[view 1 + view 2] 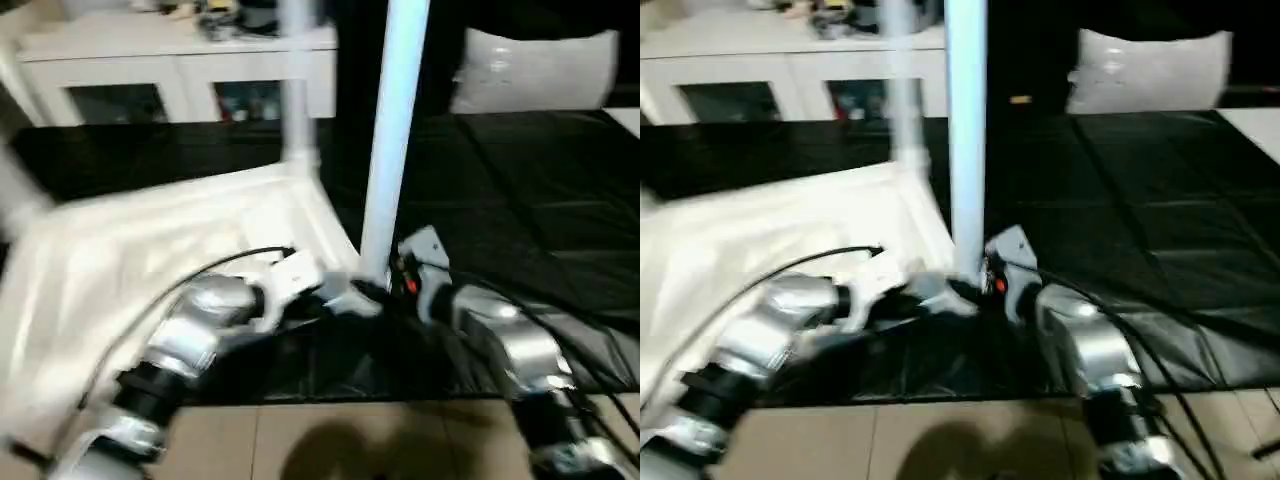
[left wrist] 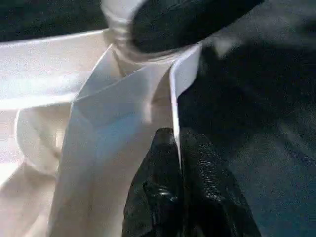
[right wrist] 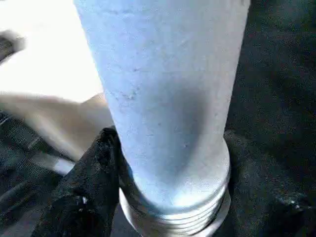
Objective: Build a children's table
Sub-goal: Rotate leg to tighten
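The right gripper (image 3: 163,197) is clamped around an upright leg (image 1: 392,140) at the table top's (image 1: 150,250) near corner. The left gripper (image 2: 180,197), fingers together, pinches the top's rim; another leg (image 1: 297,80) stands behind, before a white cabinet (image 1: 150,70).

White top (image 1: 150,250), white legs (image 1: 395,130), black mat (image 1: 520,190), beige tiled floor (image 1: 330,440), silver arms, black pincer fingers (image 2: 168,197).

Behind our work: furniture, cushion, mat, tiles

We see a white cabinet (image 1: 180,60) upper left, a white pillow (image 1: 535,70) upper right, a black mat (image 1: 540,190) across the middle, beige floor tiles (image 1: 330,440) below.
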{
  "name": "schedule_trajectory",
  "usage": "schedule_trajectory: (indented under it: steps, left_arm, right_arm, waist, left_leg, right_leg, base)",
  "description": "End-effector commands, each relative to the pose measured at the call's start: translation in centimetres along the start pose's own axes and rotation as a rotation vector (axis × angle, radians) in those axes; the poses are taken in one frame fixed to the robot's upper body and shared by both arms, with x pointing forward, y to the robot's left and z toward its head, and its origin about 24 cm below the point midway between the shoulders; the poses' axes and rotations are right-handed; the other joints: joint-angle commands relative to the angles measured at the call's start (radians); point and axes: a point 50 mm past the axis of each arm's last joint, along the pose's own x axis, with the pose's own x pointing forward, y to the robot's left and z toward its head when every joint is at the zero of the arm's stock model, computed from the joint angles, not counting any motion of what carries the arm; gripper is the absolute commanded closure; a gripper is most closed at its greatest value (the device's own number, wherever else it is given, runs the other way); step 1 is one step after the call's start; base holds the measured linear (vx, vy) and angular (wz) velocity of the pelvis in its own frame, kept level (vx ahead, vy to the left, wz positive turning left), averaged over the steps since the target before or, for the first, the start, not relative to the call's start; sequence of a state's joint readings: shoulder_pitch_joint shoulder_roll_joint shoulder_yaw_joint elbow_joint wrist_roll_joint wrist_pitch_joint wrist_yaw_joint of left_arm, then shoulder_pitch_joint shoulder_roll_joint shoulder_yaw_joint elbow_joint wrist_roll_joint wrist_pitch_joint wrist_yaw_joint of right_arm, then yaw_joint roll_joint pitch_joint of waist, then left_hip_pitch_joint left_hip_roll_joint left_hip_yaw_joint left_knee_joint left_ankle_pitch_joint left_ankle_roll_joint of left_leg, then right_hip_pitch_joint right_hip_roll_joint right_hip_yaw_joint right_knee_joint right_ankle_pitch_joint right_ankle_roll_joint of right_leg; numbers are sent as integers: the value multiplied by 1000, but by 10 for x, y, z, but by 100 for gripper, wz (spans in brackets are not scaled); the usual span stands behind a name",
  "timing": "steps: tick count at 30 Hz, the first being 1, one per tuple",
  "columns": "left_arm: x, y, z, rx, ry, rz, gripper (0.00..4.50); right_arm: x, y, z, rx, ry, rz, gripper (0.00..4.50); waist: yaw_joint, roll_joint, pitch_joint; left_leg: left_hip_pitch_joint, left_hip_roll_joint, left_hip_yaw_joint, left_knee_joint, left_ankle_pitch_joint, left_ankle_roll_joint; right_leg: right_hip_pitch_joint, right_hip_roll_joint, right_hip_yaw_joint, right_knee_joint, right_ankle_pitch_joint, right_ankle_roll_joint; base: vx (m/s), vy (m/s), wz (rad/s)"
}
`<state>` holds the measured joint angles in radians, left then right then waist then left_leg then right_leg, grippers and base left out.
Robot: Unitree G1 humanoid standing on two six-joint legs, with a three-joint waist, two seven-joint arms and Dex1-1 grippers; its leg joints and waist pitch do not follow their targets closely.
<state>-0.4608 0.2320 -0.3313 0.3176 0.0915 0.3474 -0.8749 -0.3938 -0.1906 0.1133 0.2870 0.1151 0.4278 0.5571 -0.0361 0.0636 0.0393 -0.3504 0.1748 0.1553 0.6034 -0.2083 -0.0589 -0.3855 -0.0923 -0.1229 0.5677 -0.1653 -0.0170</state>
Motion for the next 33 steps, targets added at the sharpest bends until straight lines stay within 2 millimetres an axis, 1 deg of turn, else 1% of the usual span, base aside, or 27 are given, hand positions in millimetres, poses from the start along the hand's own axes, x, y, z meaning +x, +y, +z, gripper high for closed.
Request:
schedule_trajectory:
  steps: [1,2,3,4,5,6,7,8,9,10,11,12,13,14,17,20,21,22,23,24,25,27,28,30,31,32,33]
  left_arm:
    - [12,-17,31,75,-104,-65,450]
    - [16,-17,35,71,-108,-43,450]
    - [16,-17,35,71,-108,-43,450]
    - [18,-18,37,74,-108,-34,450]
    - [18,-17,37,83,-102,-28,450]
    - [18,-16,37,93,-93,-22,450]
    - [18,-15,35,104,-84,-16,450]
    - [16,-13,33,114,-70,-9,450]
    - [15,-11,31,118,-61,-4,450]
    - [14,-11,30,119,-59,-3,450]
    - [13,-10,29,125,-53,-2,450]
    - [12,-9,27,132,-48,-2,450]
    - [7,-5,21,153,-20,-6,450]
    - [7,-5,21,153,-20,-6,450]
    - [-2,4,12,203,13,-27,450]
    - [-5,5,9,212,25,-40,450]
    - [-7,6,7,225,32,-55,450]
    - [-12,6,1,262,44,-124,450]
    - [-13,5,0,275,45,-142,450]
    - [-16,4,-2,305,44,-184,450]
    - [-16,4,-3,305,44,-184,450]
    - [-19,1,-6,331,51,-260,450]
    - [-22,-2,-8,358,54,-331,450]
    - [-23,-3,-8,373,55,-365,450]
    - [-23,-3,-8,373,54,-366,450]
    - [-24,-4,-8,383,51,-395,450]
    - [-24,-4,-8,383,51,-395,450]
  right_arm:
    - [10,7,-14,34,81,-40,183]
    - [13,12,-12,59,55,-20,148]
    - [13,12,-12,59,55,-20,148]
    - [13,14,-9,76,31,4,127]
    - [12,15,-7,79,12,10,110]
    - [11,14,-6,82,-1,13,110]
    - [9,12,-6,82,-9,13,90]
    - [7,9,-5,75,-20,11,78]
    - [6,7,-4,70,-26,11,70]
    - [5,7,-4,69,-28,11,64]
    - [4,6,-4,61,-30,12,57]
    - [2,4,-4,52,-31,16,46]
    - [-6,-1,-6,17,-14,40,34]
    - [-6,-1,-6,17,-14,40,25]
    - [-25,-12,-6,-76,-7,130,5]
    - [-31,-16,-4,-96,-10,165,5]
    - [-36,-18,-2,-113,-12,193,5]
    - [-48,-23,1,-166,14,264,5]
    - [-51,-24,2,-178,22,282,5]
    - [-56,-26,3,-203,43,320,5]
    - [-56,-26,3,-203,43,320,5]
    - [-62,-26,6,-238,60,402,5]
    - [-67,-25,9,-279,78,469,5]
    - [-69,-25,10,-301,86,499,5]
    - [-69,-25,10,-302,87,500,5]
    - [-70,-24,11,-321,90,522,5]
    - [-70,-24,11,-321,90,522,5]
  waist:
    - [1,-10,-43]
    - [4,-15,-45]
    - [4,-15,-45]
    - [11,-18,-48]
    - [19,-15,-48]
    - [22,-16,-49]
    - [29,-13,-53]
    - [32,-13,-55]
    - [39,-9,-57]
    - [48,-11,-60]
    - [50,-11,-60]
    - [55,-8,-63]
    - [62,-7,-67]
    - [64,-6,-65]
    - [75,-6,-62]
    - [75,-6,-60]
    - [76,-6,-60]
    - [77,-9,-59]
    - [78,-8,-59]
    - [79,-9,-60]
    - [80,-9,-60]
    - [80,-10,-60]
    - [82,-10,-60]
    - [86,-9,-61]
    - [89,-8,-62]
    - [92,-10,-62]
    - [99,-9,-63]
  left_leg:
    - [-3,37,-26,-81,-379,24]
    - [-4,36,-23,-80,-355,36]
    - [-4,36,-23,-80,-355,36]
    - [-8,38,-19,-80,-316,53]
    - [-10,41,-18,-81,-293,59]
    - [-11,42,-18,-82,-281,61]
    - [-11,44,-17,-82,-252,63]
    - [-11,45,-15,-81,-235,66]
    - [-14,47,-14,-80,-204,71]
    - [-15,47,-13,-77,-169,76]
    - [-17,46,-12,-76,-156,80]
    - [-20,44,-11,-73,-132,88]
    - [-21,45,-14,-70,-101,95]
    - [-22,46,-11,-69,-97,106]
    - [-18,48,-9,-71,-141,105]
    - [-18,49,-11,-74,-162,98]
    - [-17,48,-11,-74,-177,96]
    - [-19,49,-12,-74,-177,94]
    - [-21,47,-13,-74,-180,100]
    - [-20,51,-12,-73,-170,103]
    - [-20,49,-11,-72,-168,106]
    - [-19,49,-9,-71,-175,107]
    - [-19,48,-9,-71,-176,110]
    - [-19,53,-10,-71,-164,117]
    - [-16,55,-9,-70,-160,117]
    - [-16,56,-8,-70,-156,116]
    - [-15,57,-8,-69,-151,115]
  right_leg:
    - [34,-66,38,-103,-571,-74]
    - [35,-67,42,-100,-553,-84]
    - [35,-67,42,-100,-553,-84]
    - [37,-66,46,-97,-518,-93]
    - [38,-67,49,-93,-494,-101]
    - [39,-66,51,-90,-478,-105]
    - [41,-67,54,-83,-432,-122]
    - [41,-66,55,-81,-403,-130]
    - [43,-65,58,-74,-343,-148]
    - [45,-65,59,-65,-284,-166]
    - [46,-64,60,-61,-262,-174]
    - [51,-65,58,-58,-230,-183]
    - [53,-64,58,-50,-188,-186]
    - [51,-63,59,-49,-172,-192]
    - [50,-64,58,-57,-225,-180]
    - [49,-63,57,-60,-254,-176]
    - [48,-63,57,-62,-270,-172]
    - [51,-64,57,-61,-273,-169]
    - [52,-62,55,-62,-280,-165]
    - [51,-64,59,-58,-265,-168]
    - [50,-64,58,-59,-262,-171]
    - [50,-65,57,-60,-283,-174]
    - [51,-65,56,-61,-290,-174]
    - [49,-64,57,-57,-274,-179]
    - [46,-63,58,-55,-261,-186]
    - [46,-64,59,-54,-253,-191]
    - [45,-65,60,-52,-246,-196]
  base:
    - [0,0,0]
    - [0,0,0]
    - [0,0,0]
    - [0,0,0]
    - [0,0,0]
    - [0,0,0]
    - [0,0,0]
    - [0,0,0]
    - [0,0,0]
    - [0,0,0]
    - [0,0,0]
    - [0,0,0]
    - [0,0,0]
    - [0,0,0]
    - [0,0,0]
    - [0,0,0]
    - [0,0,0]
    - [0,0,0]
    - [0,0,0]
    - [0,0,0]
    - [0,0,0]
    - [0,0,0]
    - [0,0,0]
    - [0,0,0]
    - [0,0,0]
    - [0,0,0]
    - [0,0,0]
